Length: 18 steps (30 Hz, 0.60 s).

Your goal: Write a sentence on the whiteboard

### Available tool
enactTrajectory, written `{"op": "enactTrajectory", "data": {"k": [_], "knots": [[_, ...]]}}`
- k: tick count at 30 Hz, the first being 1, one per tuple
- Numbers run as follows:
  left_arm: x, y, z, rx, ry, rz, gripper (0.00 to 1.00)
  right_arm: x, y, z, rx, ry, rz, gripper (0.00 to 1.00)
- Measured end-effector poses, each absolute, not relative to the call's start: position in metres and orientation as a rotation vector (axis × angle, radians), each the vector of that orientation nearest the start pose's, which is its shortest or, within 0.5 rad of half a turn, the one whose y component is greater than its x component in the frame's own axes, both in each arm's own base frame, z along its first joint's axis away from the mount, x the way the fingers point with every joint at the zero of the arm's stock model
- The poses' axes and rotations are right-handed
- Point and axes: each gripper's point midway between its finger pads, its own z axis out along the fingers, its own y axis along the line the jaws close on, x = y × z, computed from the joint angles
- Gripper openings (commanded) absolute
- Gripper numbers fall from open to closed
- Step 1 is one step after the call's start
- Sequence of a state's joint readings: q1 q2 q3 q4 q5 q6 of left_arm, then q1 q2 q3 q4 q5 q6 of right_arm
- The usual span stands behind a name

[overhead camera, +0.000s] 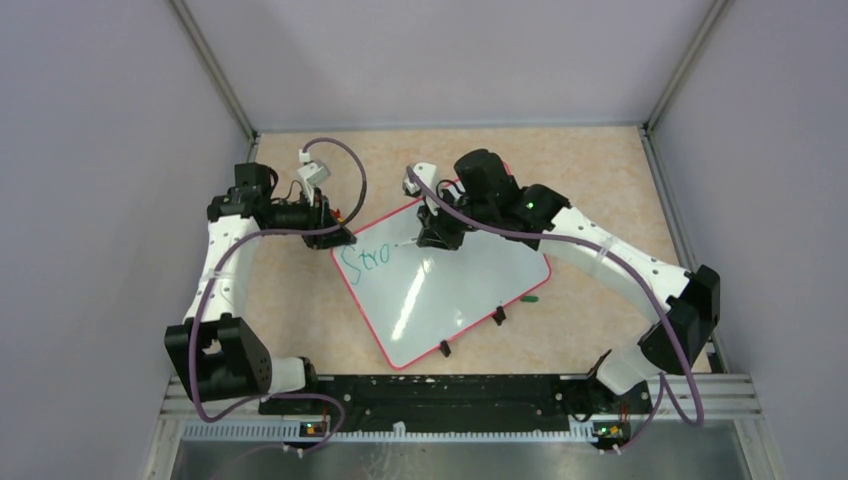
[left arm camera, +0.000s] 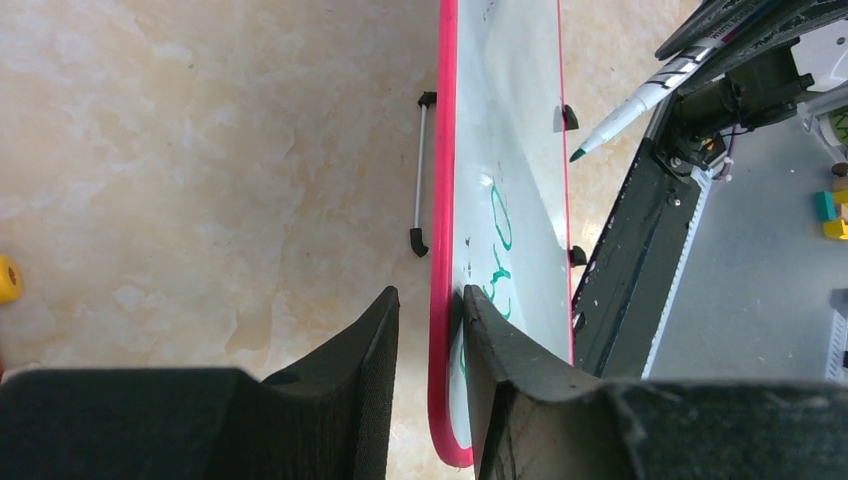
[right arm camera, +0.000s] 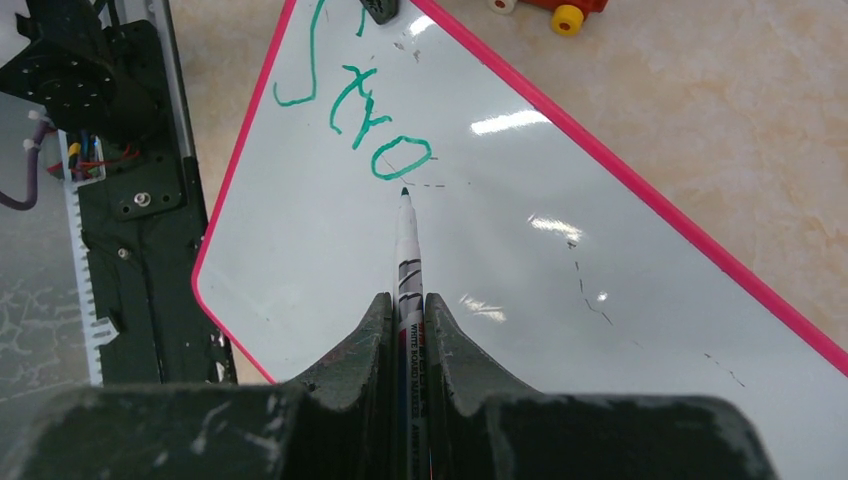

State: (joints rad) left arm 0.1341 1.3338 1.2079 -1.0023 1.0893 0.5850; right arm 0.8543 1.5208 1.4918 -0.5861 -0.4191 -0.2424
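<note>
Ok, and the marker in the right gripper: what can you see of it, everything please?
The marker is a slim pen, uncapped: a white barrel with black stripes and print reading WHITE BOARD MARKER, narrowing to a green tip. The right gripper is shut on the barrel, one finger on each side, and the pen points away from the wrist, over the whiteboard. Its tip is next to the "o" of the sentence, which reads "Stro". I cannot tell if the tip touches the surface.

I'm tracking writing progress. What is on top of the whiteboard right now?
The whiteboard bears green letters "Stro" of the sentence; the marker tip sits just past the "o", clamped in the right gripper. One finger of the left gripper covers a corner patch, hiding anything there.
</note>
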Motion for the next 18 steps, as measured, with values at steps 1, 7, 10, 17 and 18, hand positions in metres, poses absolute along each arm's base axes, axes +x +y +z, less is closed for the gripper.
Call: {"op": "enactTrajectory", "data": {"k": [1,7,10,17,18], "knots": [[0.27,-0.11,0.225,0.765,2.038,-1.057,0.31,0.234,0.361,0.259,-1.366,1.771,0.788,0.0],[0.269,-0.112,0.226,0.763,2.038,-1.073,0.2,0.242,0.363,0.257,-1.356,1.766,0.75,0.0],[0.268,-0.113,0.227,0.759,2.036,-1.08,0.16,0.245,0.364,0.25,-1.361,1.782,0.745,0.0],[0.267,-0.114,0.228,0.748,2.038,-1.095,0.06,0.25,0.368,0.234,-1.375,1.815,0.729,0.0],[0.267,-0.114,0.228,0.748,2.038,-1.094,0.06,0.25,0.368,0.233,-1.376,1.817,0.73,0.0]]}}
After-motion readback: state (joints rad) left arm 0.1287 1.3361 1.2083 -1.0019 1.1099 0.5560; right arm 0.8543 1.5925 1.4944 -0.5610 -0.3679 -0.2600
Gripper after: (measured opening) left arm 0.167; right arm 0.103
